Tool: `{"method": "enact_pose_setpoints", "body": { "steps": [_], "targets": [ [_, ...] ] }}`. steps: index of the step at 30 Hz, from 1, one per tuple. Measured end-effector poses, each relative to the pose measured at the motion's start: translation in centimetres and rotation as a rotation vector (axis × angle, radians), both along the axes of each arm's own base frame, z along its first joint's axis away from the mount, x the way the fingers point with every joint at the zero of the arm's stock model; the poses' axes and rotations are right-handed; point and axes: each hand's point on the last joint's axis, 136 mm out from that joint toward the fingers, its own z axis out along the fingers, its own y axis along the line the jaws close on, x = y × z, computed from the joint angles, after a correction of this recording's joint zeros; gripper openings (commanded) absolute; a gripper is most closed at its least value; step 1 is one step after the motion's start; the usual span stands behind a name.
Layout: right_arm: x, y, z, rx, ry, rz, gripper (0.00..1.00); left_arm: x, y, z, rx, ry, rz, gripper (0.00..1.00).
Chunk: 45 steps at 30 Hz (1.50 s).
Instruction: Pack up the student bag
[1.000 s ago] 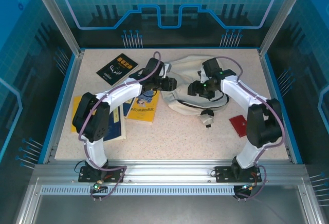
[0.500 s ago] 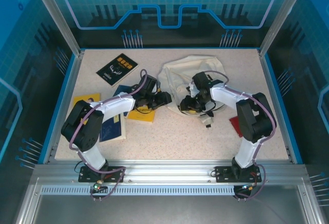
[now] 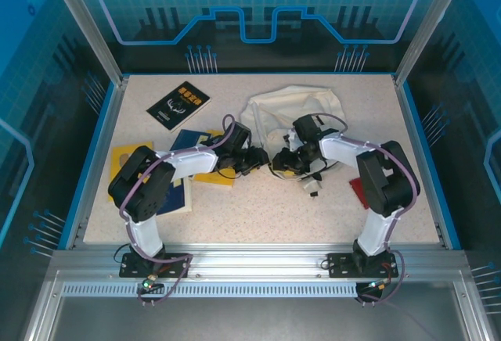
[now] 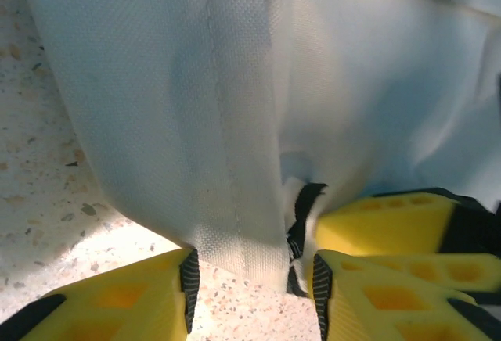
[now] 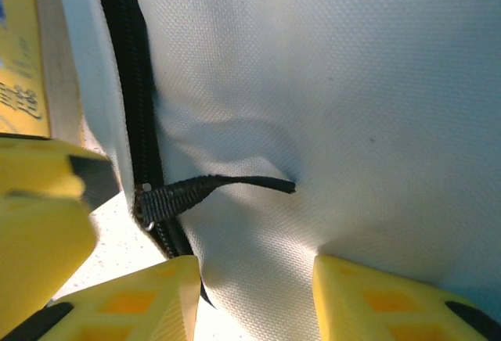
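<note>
At student bag point(image 3: 286, 106) near edge, left tool point(image 4: 250, 278), right tool point(image 5: 254, 278) now converged, half-open astride fabric.

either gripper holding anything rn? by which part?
Both straddle edge fabric of the student bag: left gripper at a seam, right gripper beside the zipper pull. Neither grips anything yet.

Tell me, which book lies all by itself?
The black book with the white drawing, at the table's far left. The other books, yellow and blue, overlap in a pile.
</note>
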Motion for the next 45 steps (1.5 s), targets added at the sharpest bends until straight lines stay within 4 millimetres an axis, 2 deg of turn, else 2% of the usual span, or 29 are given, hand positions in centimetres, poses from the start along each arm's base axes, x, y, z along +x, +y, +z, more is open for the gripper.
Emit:
{"method": "enact_pose_setpoints", "body": {
  "steps": [5,11,18,25,32,40,45],
  "targets": [
    [1.2,-1.0,1.5,0.073,-0.006,-0.080,0.44,0.6,-0.1,-0.2,0.004,0.004,0.020,0.25],
    [1.6,-0.3,1.4,0.119,0.066,-0.144,0.45,0.7,0.0,-0.4,0.013,0.002,0.031,0.12],
    [2.2,1.2,0.5,0.118,0.126,-0.171,0.44,0.3,0.4,-1.4,0.028,0.018,0.034,0.08],
    [2.8,1.8,-0.5,0.111,0.170,-0.203,0.42,0.0,0.7,-2.7,0.045,0.037,0.034,0.05],
    [3.0,2.7,-0.3,0.111,0.173,-0.204,0.30,0.0,0.6,-2.9,0.045,0.037,0.034,0.05],
    [3.3,3.9,-0.5,0.086,0.155,-0.191,0.23,0.0,0.7,-3.1,0.044,0.036,0.034,0.04],
    [3.8,4.1,-1.0,0.051,0.137,-0.194,0.09,0.0,0.7,-3.2,0.041,0.031,0.034,0.05]
  ]
}}
